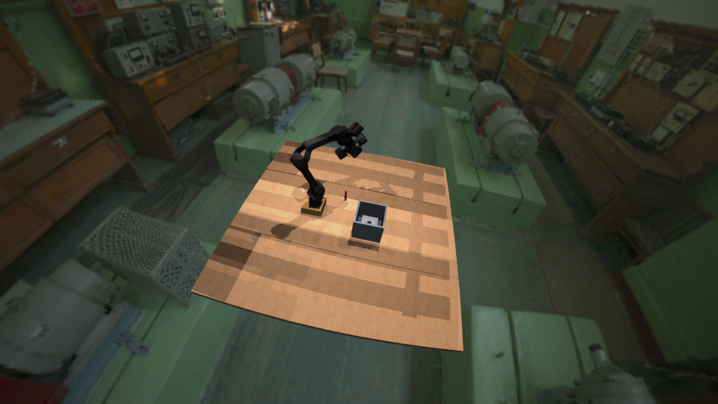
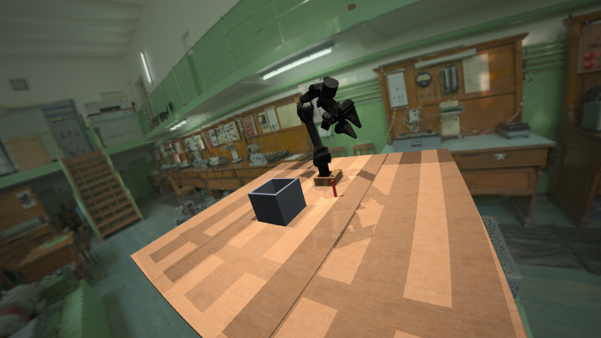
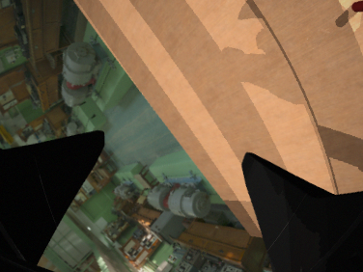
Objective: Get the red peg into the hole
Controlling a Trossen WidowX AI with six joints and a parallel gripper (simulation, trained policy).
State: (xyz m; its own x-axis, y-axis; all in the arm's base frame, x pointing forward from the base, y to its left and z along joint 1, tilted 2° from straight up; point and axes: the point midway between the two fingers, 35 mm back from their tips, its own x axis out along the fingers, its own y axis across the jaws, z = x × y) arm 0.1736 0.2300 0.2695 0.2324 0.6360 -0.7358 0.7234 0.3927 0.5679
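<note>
In the wrist view, the red peg (image 3: 358, 6) is cut off by the picture's upper right corner.

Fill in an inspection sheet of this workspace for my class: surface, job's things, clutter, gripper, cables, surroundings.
Surface: wooden table top, patterned in light and dark patches.
Red peg: upright on the table, between the arm's base and the box; only partly in the wrist view.
Box: dark, open-topped, standing on the table.
Plate: pale, at the box's bottom, its hole unfilled.
Clutter: nothing seen.
Gripper: jaws open, holding nothing, raised above the table.
Cables: nothing seen on the arm or table.
Surroundings: workshop with wooden benches, chairs and large grey motors on green blocks.
</note>
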